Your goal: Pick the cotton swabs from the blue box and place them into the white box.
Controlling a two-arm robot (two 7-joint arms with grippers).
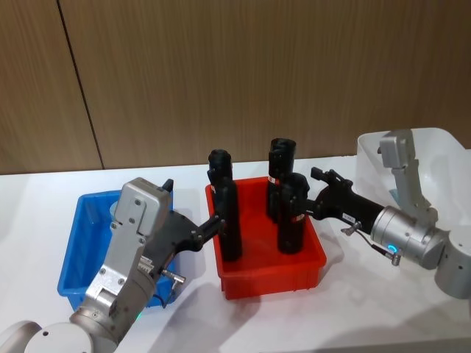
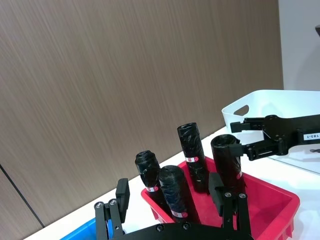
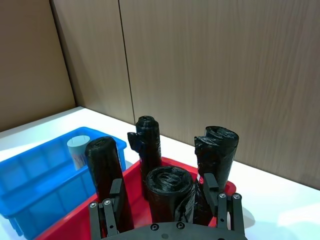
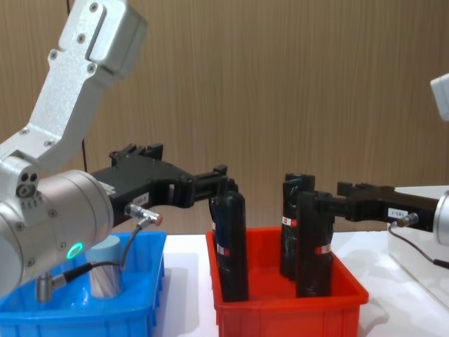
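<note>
One cotton swab jar (image 4: 105, 270) with a grey-blue lid stands in the blue box (image 4: 84, 316), and it also shows as the pale jar (image 3: 80, 148). My left arm covers most of the blue box (image 1: 73, 250). My left gripper (image 1: 195, 202) reaches out over the box's right rim. It is open, with its fingers either side of a roll of black plastic bags. From the white box (image 1: 441, 147) side my right gripper (image 1: 320, 195) is open around another roll (image 3: 170, 190). Neither gripper touches the jar.
A red bin (image 1: 272, 276) holding several tall rolls of black plastic bags stands between the blue box and the white box. Both grippers hover over it. A brown panelled wall runs close behind the white table (image 1: 37, 198).
</note>
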